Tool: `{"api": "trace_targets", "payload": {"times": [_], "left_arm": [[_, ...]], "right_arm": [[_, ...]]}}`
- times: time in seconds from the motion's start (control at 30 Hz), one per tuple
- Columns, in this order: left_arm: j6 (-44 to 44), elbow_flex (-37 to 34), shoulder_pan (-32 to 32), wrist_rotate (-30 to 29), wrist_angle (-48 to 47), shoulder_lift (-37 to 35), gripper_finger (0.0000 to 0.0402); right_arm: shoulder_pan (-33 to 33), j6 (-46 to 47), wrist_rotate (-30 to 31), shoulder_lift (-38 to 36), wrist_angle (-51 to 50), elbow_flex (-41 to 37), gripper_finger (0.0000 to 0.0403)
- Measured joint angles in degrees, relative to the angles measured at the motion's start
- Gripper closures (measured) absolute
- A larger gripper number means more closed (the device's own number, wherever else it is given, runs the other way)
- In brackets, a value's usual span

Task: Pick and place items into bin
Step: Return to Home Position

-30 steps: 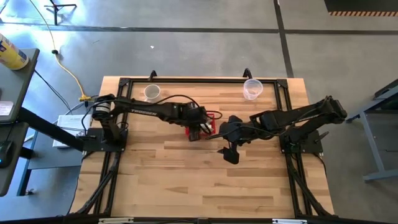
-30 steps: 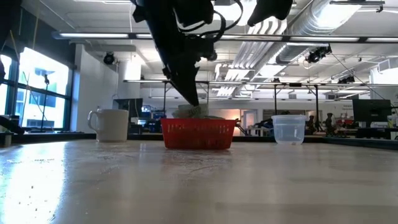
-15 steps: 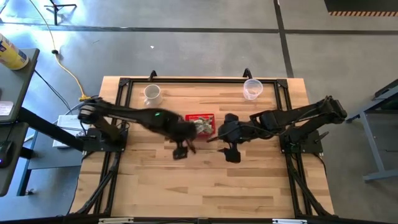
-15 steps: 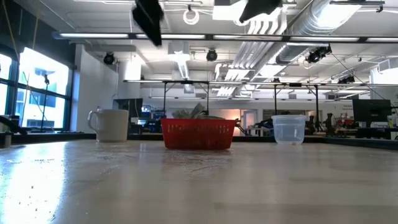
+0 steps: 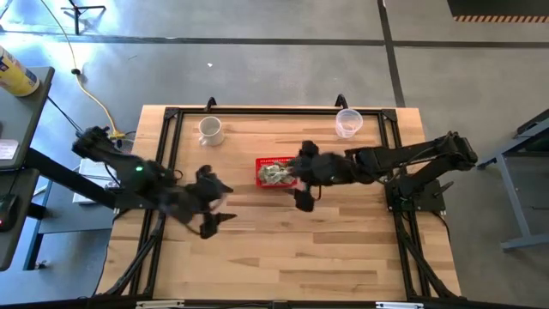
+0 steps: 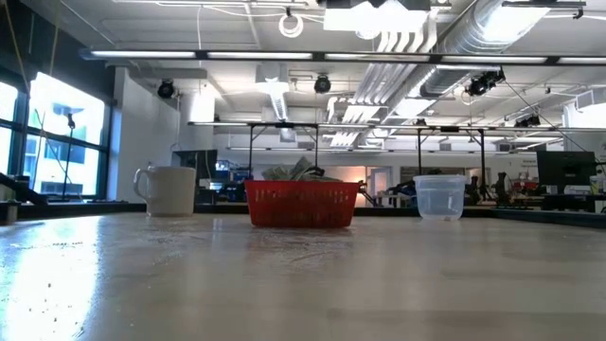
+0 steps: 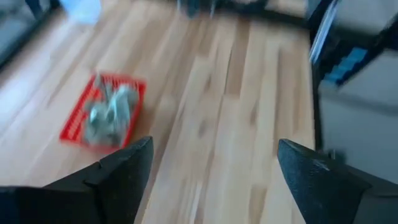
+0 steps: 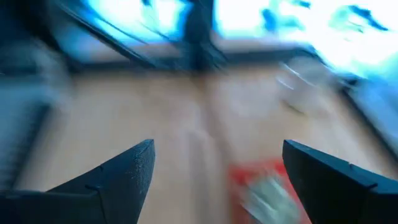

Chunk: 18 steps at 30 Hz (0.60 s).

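The red basket (image 5: 275,172) stands on the table's middle, toward the far side, with pale green-and-white wrinkly pieces (image 5: 276,175) piled inside; it also shows in the low view (image 6: 302,203), the left wrist view (image 7: 102,110) and the right wrist view (image 8: 264,186). My left gripper (image 5: 214,213) is open and empty, left of the basket and nearer the front edge. My right gripper (image 5: 302,190) is open and empty, just right of the basket. Neither touches anything.
A white mug (image 5: 209,129) stands at the far left and a clear plastic cup (image 5: 347,123) at the far right. Black frame rails run along the table's sides. Bare wood lies in front of the basket.
My left gripper has left the basket and swung toward the table's left and near edge, rising out of the low view. My right gripper has moved left and toward the far edge, up to the basket's right side. The pieces lie in the basket.
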Motion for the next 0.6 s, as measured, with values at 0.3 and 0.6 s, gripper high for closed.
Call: {"api": "trace_targets", "payload": {"times": [0.3, 0.6], "left_arm": [[17.1, -34.7, 9.4, 16.6, 55.1, -15.0, 0.0023], [18.4, -45.8, 35.5, 43.0, 52.1, -29.3, 0.0027]], "right_arm": [[-0.1, 13.2, -17.5, -2.7, -6.7, -6.8, 0.0061], [-7.7, 17.6, -15.0, -34.0, 24.8, -34.9, 0.0061]]}}
